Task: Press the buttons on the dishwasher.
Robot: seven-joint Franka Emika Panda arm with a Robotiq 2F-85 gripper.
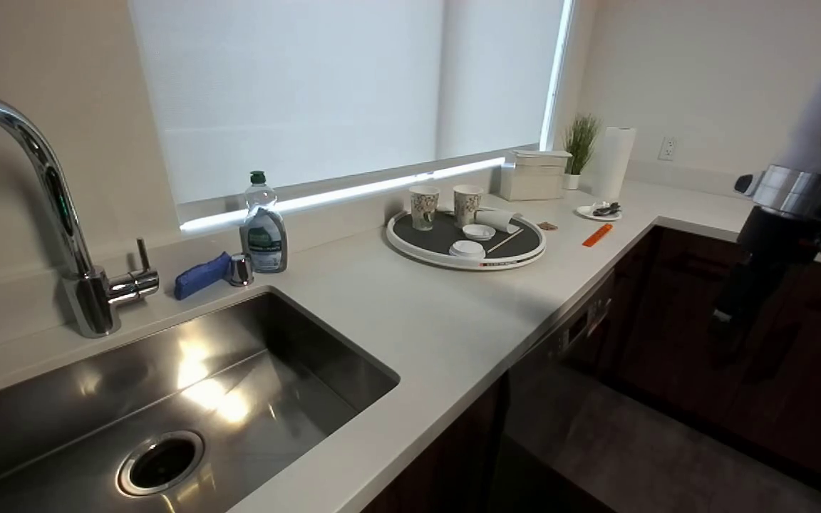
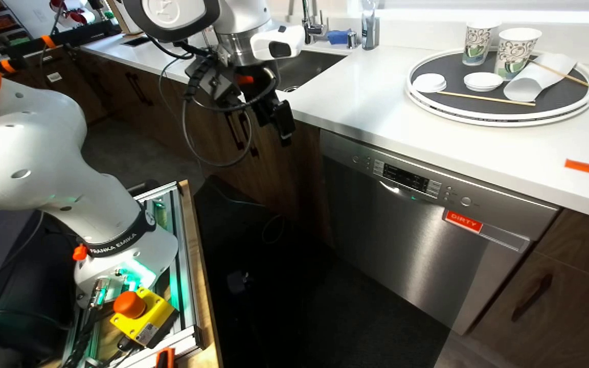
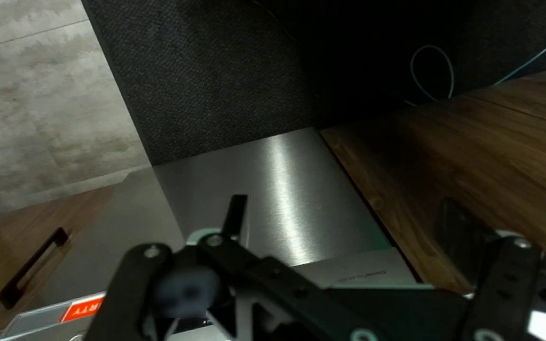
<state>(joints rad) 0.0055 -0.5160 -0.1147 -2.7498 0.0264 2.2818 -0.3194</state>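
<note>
The claw (image 3: 344, 213) hung with jaws spread wide; apart from and mostly below it stood one dishwasher (image 2: 402, 240), and beyond it, on the counter (image 2: 371, 102), one round tray (image 2: 504, 116) held two patterned cups (image 2: 514, 55), two white lids (image 2: 483, 81), two thin sticks (image 2: 486, 98) and a curled white sheet (image 2: 535, 84).

Silver-grey dishwasher (image 2: 402, 235), red label (image 2: 463, 221), black end effector (image 2: 280, 125), swirl-patterned cups (image 2: 516, 54)

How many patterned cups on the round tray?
2, both upright on the round tray: one cup toward the sink, the other cup farther from it. Same two in both exterior views; any nested inside would be hidden.
</note>
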